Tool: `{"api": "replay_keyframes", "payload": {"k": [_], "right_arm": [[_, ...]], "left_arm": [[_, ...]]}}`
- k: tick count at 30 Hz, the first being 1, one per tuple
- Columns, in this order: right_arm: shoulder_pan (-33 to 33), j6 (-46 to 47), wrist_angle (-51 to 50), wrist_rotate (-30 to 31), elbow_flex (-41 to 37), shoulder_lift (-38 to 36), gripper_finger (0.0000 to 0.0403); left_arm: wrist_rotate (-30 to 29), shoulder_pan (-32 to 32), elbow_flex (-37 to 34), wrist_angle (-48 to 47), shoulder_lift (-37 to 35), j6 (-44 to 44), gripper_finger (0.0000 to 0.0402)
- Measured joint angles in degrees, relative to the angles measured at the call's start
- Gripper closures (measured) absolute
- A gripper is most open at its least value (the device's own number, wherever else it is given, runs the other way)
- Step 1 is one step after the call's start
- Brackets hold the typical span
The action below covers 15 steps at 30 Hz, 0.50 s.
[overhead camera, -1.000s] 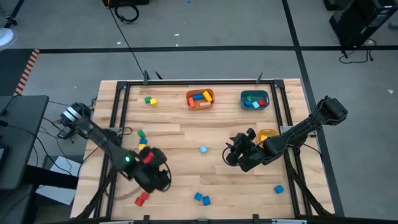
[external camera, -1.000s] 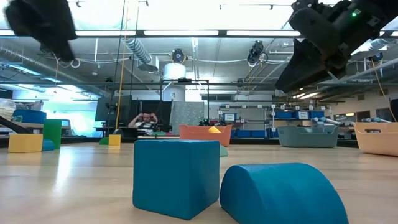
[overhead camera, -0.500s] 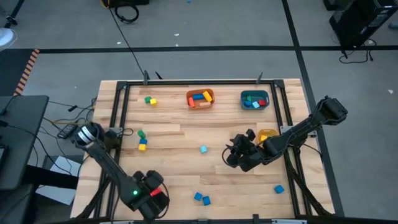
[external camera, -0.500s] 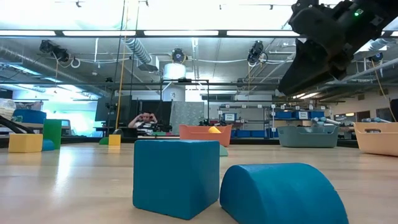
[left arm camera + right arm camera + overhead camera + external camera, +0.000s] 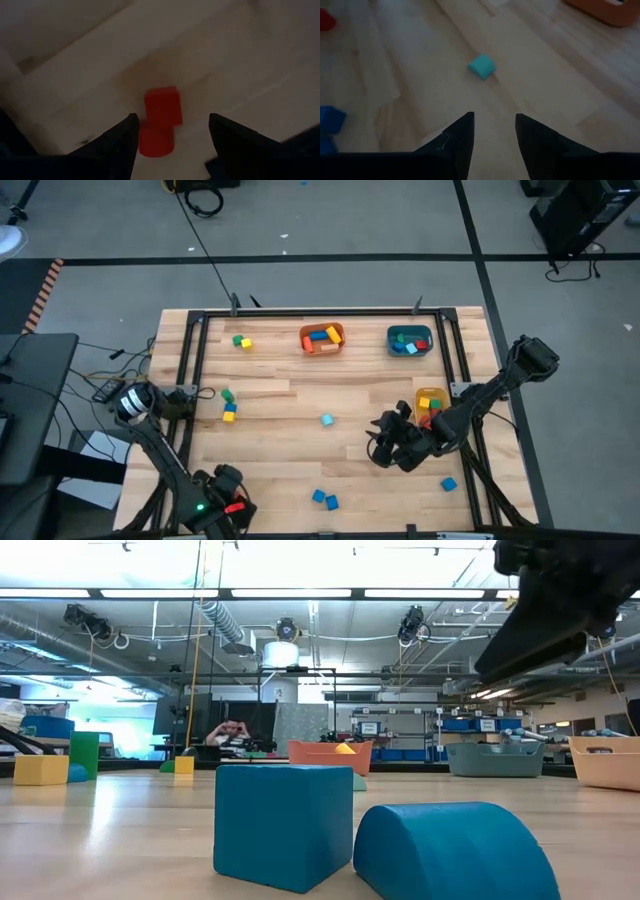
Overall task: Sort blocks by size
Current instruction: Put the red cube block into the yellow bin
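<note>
My left gripper (image 5: 172,135) stands open at the table's near left corner (image 5: 225,505), pointing down over two red blocks: a cube (image 5: 162,105) and a round piece (image 5: 156,141) that lies between the fingertips, both on the wood. My right gripper (image 5: 494,125) hovers open right of the table's middle (image 5: 385,442), slanting down toward a light-blue block (image 5: 482,66) (image 5: 326,420). Other blocks lie loose: a blue pair (image 5: 323,499), one blue block (image 5: 448,484), and green and yellow ones (image 5: 228,405) (image 5: 240,341).
An orange bin (image 5: 322,338) and a teal bin (image 5: 409,341) stand at the far edge, a yellow bin (image 5: 430,402) at the right edge, each with blocks inside. In the low view a blue cube (image 5: 283,825) and a half-round blue block (image 5: 455,850) sit close by.
My left gripper has swung toward the table's near left corner, sinking and rolling about its own axis, and now stands over the red blocks, still open. My right gripper has drifted a little toward the near edge. No block has moved.
</note>
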Motion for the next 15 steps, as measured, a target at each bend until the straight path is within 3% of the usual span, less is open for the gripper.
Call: {"api": "replay_keyframes", "payload": {"k": [10, 15], "right_arm": [[3.94, 0.16, 0.50, 0.04, 0.00, 0.00, 0.0245], [5.11, 0.16, 0.65, 0.17, 0.00, 0.00, 0.0245]], "left_arm": [[0.91, -0.24, -6.12, 10.91, -0.11, -3.87, 0.0154], [1.04, -0.24, -7.27, 10.24, -0.42, -5.33, 0.0154]]}}
